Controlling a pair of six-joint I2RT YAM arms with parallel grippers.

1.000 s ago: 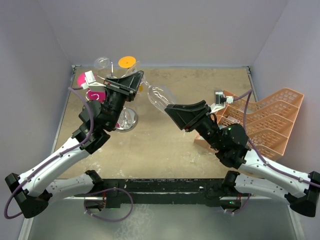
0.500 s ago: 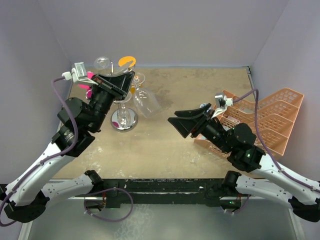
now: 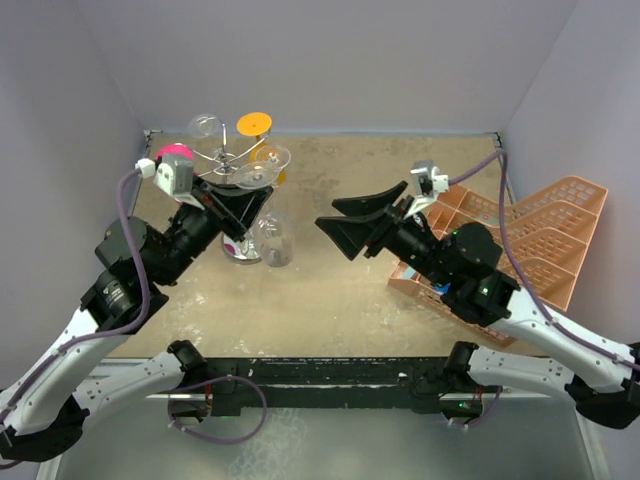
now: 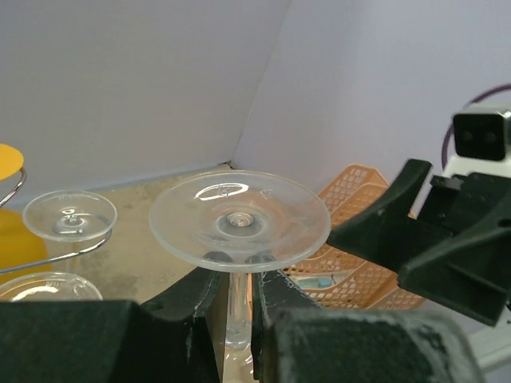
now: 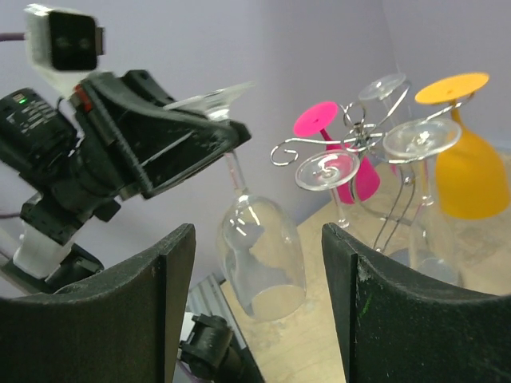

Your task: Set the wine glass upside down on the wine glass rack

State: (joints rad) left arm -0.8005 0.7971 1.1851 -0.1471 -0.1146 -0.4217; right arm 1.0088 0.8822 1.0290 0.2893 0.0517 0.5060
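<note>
The clear wine glass (image 3: 273,240) hangs upside down, foot up and bowl down, just right of the wine glass rack (image 3: 222,158). My left gripper (image 3: 250,192) is shut on its stem (image 4: 237,307), right under the round foot (image 4: 239,219). The chrome rack holds several other upside-down glasses: clear ones (image 5: 420,140), a pink one (image 5: 327,120) and an orange one (image 5: 467,171). My right gripper (image 3: 330,215) stands open to the right of the bowl (image 5: 262,259), apart from it. In the right wrist view the bowl shows between its wide-spread fingers (image 5: 160,303).
A peach plastic crate (image 3: 540,240) stands at the right, behind my right arm. The rack's round mirror base (image 3: 240,252) sits on the tan table below the held bowl. Lilac walls close the back and both sides.
My right gripper opened wider and stayed about where it was. My left arm swung the glass from tilted to upside down, close beside the rack.
</note>
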